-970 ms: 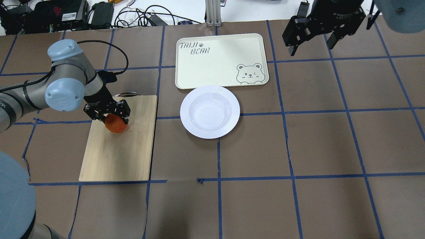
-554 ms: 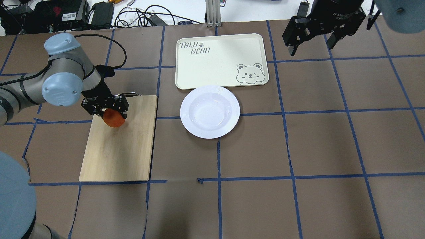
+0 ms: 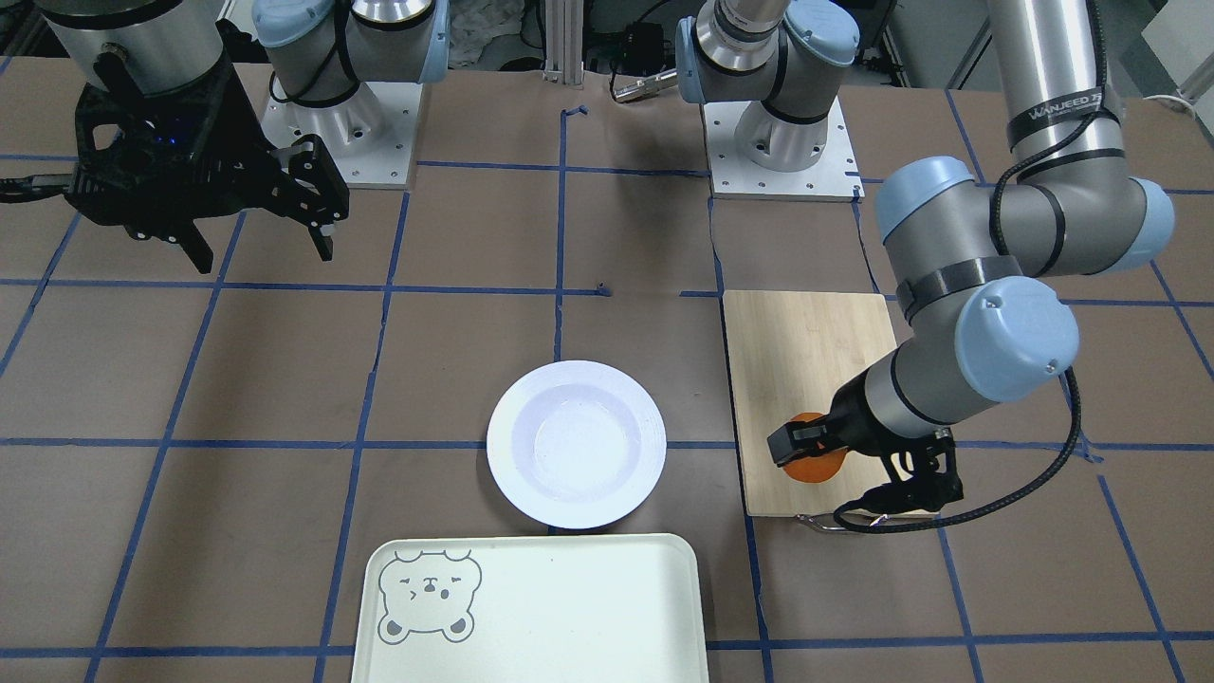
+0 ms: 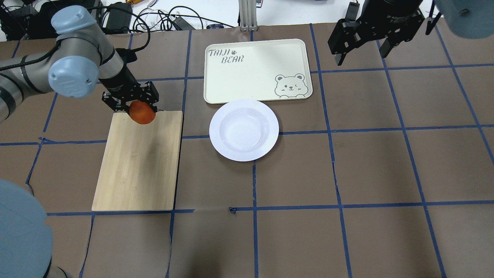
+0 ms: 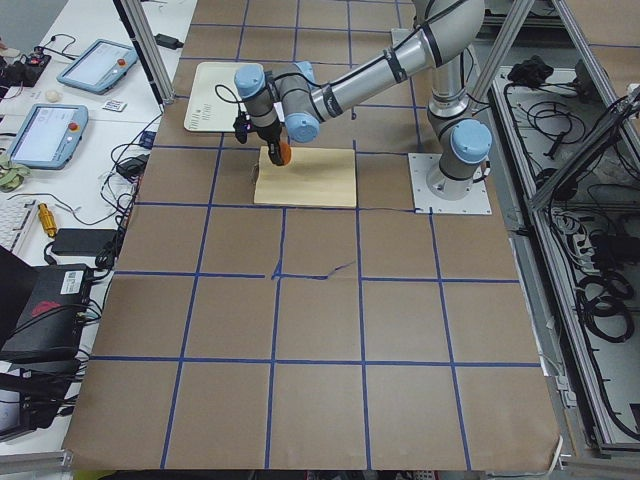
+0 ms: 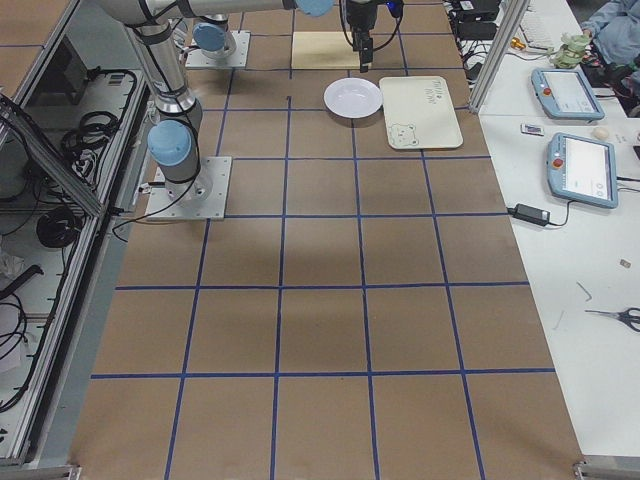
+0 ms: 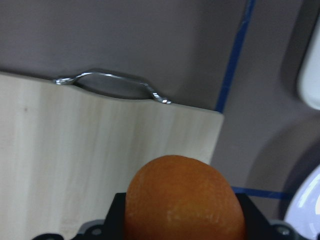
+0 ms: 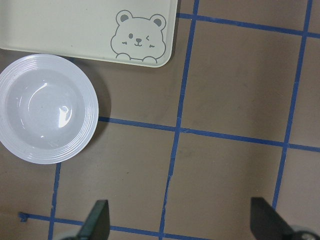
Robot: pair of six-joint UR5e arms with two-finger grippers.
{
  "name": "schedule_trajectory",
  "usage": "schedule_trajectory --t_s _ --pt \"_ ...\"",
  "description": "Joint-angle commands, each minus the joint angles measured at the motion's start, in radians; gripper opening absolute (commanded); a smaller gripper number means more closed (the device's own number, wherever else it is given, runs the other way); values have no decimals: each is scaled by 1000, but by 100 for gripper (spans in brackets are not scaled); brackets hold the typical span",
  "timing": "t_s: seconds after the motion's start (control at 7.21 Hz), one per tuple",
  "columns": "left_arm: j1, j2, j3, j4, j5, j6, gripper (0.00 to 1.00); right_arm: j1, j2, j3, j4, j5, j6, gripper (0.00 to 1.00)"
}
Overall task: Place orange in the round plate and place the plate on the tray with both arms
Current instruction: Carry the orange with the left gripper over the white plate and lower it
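Now | left gripper (image 4: 133, 104) clamps orange (image 4: 142, 113), half-hidden from front, plain overhead | right gripper (image 4: 362, 52) spread wide

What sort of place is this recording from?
Probably a robotics lab: two arms bolted to a table gridded with blue tape, teach pendants on a side bench, and loose cables behind.

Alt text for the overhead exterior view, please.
The left claw holds the orange over the far edge of a wooden cutting board; the empty round plate sits next to the tray. The right claw hangs open.
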Motion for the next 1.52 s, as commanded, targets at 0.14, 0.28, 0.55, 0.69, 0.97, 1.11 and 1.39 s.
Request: schedule_trajectory --t_s 0.14,0.28,0.55,0.69,0.97,1.11,1.39 --pt "-236 -82 21 132 -53 -311 0 0 0 0 6 -2 0 100" --pt "-283 -112 21 146 -56 -351 0 0 -1 0 8 -3 0 100" --pt "-326 -150 9 220 -61 -394 11 0 0 0 8 -5 0 100" --pt "-337 -155 1 218 -61 -402 74 0 0 0 8 -3 0 100" --pt "-340 -130 3 202 -49 -401 100 0 0 2 15 -2 2 100" --pt "-334 -106 11 168 -18 -396 100 0 2 8 9 1 2 100" --pt "-277 -52 64 96 71 -187 100 -2 32 15 -24 82 2 100"
